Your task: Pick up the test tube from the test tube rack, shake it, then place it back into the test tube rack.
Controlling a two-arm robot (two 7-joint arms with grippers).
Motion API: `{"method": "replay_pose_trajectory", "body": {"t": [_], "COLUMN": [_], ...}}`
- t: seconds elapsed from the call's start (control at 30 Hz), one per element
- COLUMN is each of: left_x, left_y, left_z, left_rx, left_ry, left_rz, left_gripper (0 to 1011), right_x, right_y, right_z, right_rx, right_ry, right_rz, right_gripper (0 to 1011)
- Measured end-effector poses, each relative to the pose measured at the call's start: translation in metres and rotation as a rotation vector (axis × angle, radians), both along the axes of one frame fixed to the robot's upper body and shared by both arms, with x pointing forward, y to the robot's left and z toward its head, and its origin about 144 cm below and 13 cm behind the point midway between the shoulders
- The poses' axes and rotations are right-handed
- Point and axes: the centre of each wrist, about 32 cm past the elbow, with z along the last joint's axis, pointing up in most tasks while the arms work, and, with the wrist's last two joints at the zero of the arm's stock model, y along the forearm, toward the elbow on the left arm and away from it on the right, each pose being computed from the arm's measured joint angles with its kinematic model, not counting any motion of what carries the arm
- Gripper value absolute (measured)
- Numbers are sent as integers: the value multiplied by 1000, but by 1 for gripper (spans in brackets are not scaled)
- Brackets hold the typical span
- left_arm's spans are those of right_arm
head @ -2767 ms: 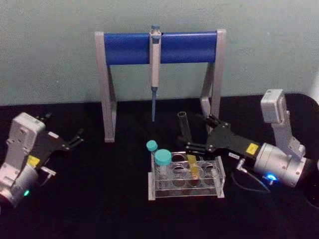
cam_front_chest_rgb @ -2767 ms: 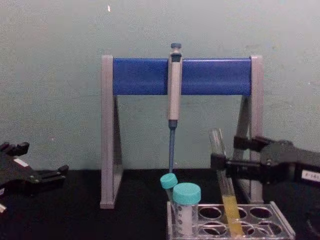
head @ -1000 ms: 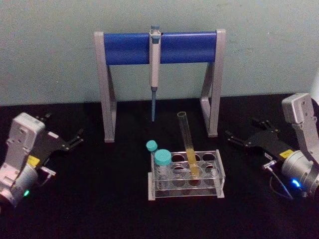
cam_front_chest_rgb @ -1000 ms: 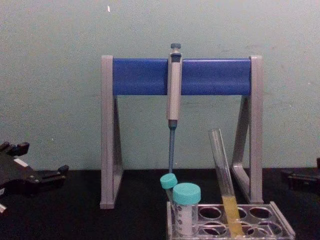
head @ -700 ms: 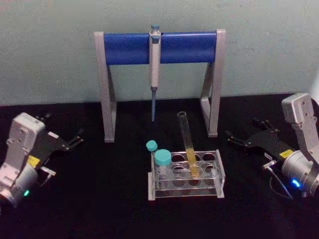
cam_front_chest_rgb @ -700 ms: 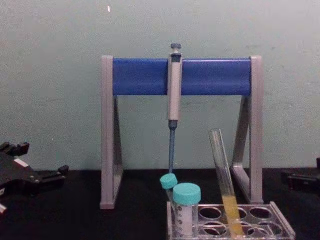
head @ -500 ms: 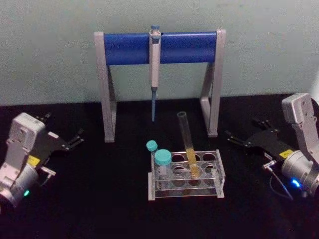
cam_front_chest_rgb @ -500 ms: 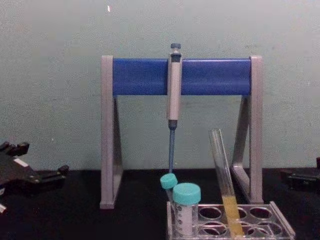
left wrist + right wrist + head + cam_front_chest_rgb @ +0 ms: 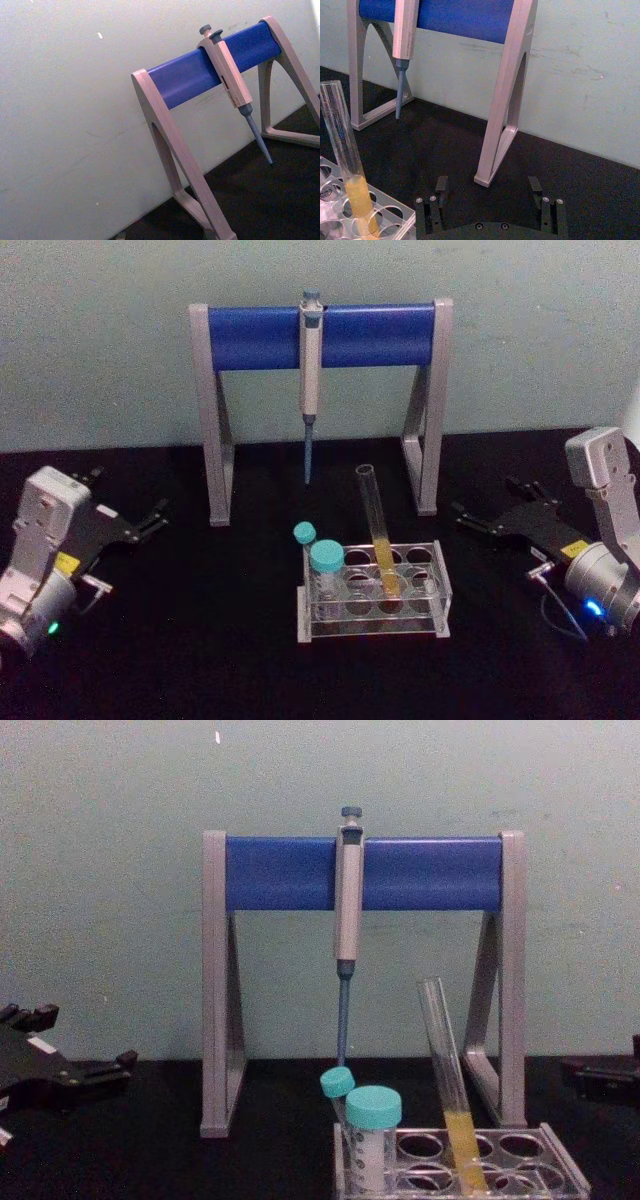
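In the test tube rack point(image 9: 372, 592), test tube point(image 9: 377, 530) open end up, leaning back-left, right hand point(image 9: 478, 519) open, empty

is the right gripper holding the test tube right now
No: in the head view the right gripper sits open on the table's right side, well apart from the test tube, which stands leaning in the test tube rack.

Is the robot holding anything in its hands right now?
No. The right hand is open and empty, the left hand holds nothing, and the test tube leans alone in the test tube rack.
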Motion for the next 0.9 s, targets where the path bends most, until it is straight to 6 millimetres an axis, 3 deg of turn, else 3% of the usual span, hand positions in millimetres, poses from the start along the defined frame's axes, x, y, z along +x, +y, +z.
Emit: {"method": "replay_pose_trajectory", "body": {"t": [0.9], "left_x": [0], "left_y": [0], "left_z": [0], "left_rx": [0], "left_ry": [0], "left_rz": [0], "left_gripper": [1001], "right_x": [0], "right_y": [0], "right_z": [0], "right_rx": [0], "right_ry": [0], "right_rz": [0], "right_gripper": [1000]}}
